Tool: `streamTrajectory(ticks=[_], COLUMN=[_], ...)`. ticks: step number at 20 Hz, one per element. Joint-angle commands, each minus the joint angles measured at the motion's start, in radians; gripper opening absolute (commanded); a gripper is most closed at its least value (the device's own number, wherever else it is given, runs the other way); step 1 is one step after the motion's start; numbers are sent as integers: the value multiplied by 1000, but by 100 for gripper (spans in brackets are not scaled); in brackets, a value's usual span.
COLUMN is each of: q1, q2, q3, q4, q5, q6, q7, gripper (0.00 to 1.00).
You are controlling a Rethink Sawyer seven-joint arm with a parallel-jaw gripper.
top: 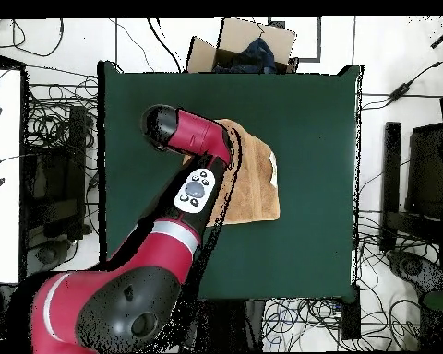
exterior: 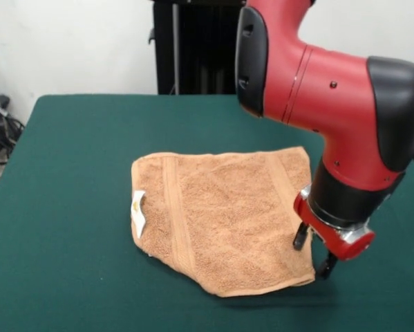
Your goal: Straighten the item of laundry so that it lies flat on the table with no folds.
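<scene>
The tan-orange towel [exterior: 220, 221] lies near the middle of the green table [exterior: 68, 173]. Its white label [exterior: 138, 211] is at the left edge. The front left edge runs slanted, as if a corner is tucked under. My gripper [exterior: 313, 252] is low at the towel's front right corner. Its two black fingers are apart, one finger [exterior: 300, 236] over the cloth and the other just off its edge. In the overhead view the red arm [top: 196, 189] covers the gripper and part of the towel [top: 255, 180] on the table [top: 317, 120].
A cardboard box [top: 244, 46] stands beyond the table's far edge in the overhead view. Cables and equipment lie around the table. The robot's black pedestal [exterior: 193, 48] is at the back in the front view.
</scene>
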Motion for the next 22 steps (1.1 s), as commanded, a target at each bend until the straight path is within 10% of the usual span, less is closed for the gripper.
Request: streamTrajectory(ticks=[1, 16, 17, 22], q1=[24, 36, 40, 32], q2=[53, 46, 46, 28], q3=[-7, -37, -41, -20], q4=[165, 233, 236, 251], q5=[-7, -3, 1, 19], q6=[-19, -98, -108, -99], q7=[345, 337, 344, 326], gripper=[100, 100, 0, 0])
